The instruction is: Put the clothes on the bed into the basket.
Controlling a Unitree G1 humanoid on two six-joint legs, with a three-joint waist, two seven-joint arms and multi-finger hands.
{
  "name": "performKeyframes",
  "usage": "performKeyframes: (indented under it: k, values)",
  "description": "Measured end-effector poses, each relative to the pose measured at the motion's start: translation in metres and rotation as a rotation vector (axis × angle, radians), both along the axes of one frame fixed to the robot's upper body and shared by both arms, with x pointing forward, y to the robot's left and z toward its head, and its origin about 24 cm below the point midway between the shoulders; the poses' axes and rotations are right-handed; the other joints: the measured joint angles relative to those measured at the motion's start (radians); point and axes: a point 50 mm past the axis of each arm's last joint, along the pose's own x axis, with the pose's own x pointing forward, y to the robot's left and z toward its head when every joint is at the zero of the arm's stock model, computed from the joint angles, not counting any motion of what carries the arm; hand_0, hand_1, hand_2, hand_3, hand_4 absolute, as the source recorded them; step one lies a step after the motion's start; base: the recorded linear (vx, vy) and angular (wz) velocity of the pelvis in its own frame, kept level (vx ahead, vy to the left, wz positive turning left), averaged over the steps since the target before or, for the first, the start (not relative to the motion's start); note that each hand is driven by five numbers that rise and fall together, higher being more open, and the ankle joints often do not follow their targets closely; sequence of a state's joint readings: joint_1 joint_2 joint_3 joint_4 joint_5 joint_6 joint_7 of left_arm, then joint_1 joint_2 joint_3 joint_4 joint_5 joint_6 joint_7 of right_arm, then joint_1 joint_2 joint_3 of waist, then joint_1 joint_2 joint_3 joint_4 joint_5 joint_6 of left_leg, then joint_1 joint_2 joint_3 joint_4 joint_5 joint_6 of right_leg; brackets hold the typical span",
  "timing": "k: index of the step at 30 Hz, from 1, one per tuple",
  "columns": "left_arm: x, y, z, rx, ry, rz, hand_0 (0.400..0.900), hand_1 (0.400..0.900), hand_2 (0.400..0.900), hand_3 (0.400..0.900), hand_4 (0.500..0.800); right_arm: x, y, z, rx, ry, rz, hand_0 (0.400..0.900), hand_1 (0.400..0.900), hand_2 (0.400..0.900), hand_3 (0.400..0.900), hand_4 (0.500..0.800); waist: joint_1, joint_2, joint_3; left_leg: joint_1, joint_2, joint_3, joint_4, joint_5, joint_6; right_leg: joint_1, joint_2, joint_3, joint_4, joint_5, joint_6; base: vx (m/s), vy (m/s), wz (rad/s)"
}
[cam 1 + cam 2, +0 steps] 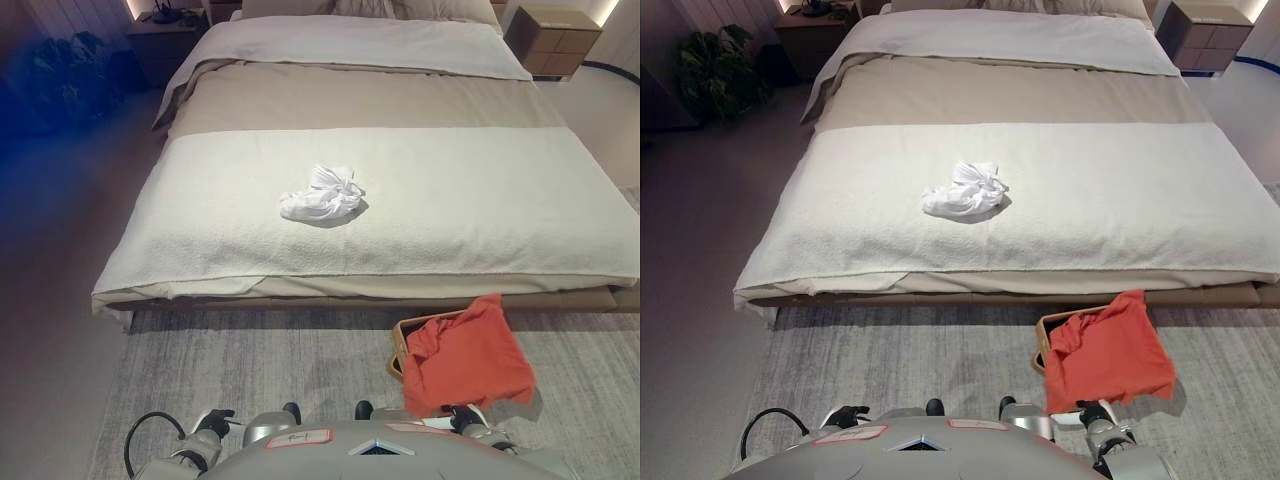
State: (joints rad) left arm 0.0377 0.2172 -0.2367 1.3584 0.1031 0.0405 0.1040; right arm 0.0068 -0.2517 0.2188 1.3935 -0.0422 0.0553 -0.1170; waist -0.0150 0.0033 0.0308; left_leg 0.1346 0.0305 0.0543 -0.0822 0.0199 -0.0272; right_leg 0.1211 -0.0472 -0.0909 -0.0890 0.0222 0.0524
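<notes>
White garment [322, 195] crumpled mid-bed [480, 200]; orange garment [468, 355] draped over basket [402, 340].

A grey rug [890, 365] covers the floor at the foot of the bed. Beyond the bed's far right corner stands a wooden nightstand [553, 38]. Left of the bed's head sit a dark nightstand [810, 35] and a leafy plant [720, 65].

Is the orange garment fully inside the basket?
No. The orange garment drapes over the basket, hanging past its near rim.
</notes>
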Motion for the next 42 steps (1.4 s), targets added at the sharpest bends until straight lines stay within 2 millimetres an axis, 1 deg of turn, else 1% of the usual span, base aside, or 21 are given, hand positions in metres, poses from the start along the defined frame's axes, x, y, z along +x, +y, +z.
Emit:
performKeyframes:
  k: [37, 39, 41, 42]
  values:
    - [-0.0034, 0.0006, -0.0002, -0.003, 0.009, 0.002, 0.9, 0.9, 0.9, 0.9, 0.8, -0.0012, 0.0, -0.0001, 0.0, 0.003, 0.0, 0.9, 0.9, 0.9, 0.9, 0.8, 0.001, -0.001, -0.006, -0.003, 0.003, 0.0, 0.0, 0.0, 0.0, -0.003, -0.001, 0.0, 0.002, 0.0, 0.0, 0.0, -0.008, 0.0]
    - [-0.0023, 0.0005, -0.0001, -0.003, 0.007, 0.002, 0.9, 0.9, 0.9, 0.9, 0.8, -0.0007, -0.0001, 0.0, 0.0, 0.001, 0.0, 0.9, 0.9, 0.9, 0.9, 0.8, -0.003, 0.002, 0.0, -0.014, 0.005, 0.001, 0.001, 0.001, 0.0, -0.018, 0.002, 0.001, 0.01, 0.0, 0.0, -0.07, -0.092, 0.06]
    - [0.0025, 0.0006, 0.0003, -0.002, -0.003, -0.001, 0.9, 0.9, 0.9, 0.9, 0.8, 0.0032, 0.0, 0.0003, -0.001, -0.008, 0.003, 0.9, 0.9, 0.9, 0.9, 0.8, -0.004, 0.005, 0.01, -0.029, 0.008, 0.0, 0.001, 0.003, 0.001, -0.039, 0.003, 0.0, 0.023, -0.001, 0.0, -0.03, -0.121, 0.08]
    - [0.0063, 0.0004, 0.0007, -0.002, -0.012, -0.003, 0.9, 0.9, 0.9, 0.9, 0.8, 0.0056, 0.0, 0.0006, -0.001, -0.013, 0.005, 0.9, 0.9, 0.9, 0.9, 0.8, -0.005, 0.009, 0.019, -0.048, 0.014, -0.001, 0.016, 0.001, -0.004, -0.056, 0.012, -0.002, 0.037, -0.008, -0.001, -0.01, -0.094, 0.09]
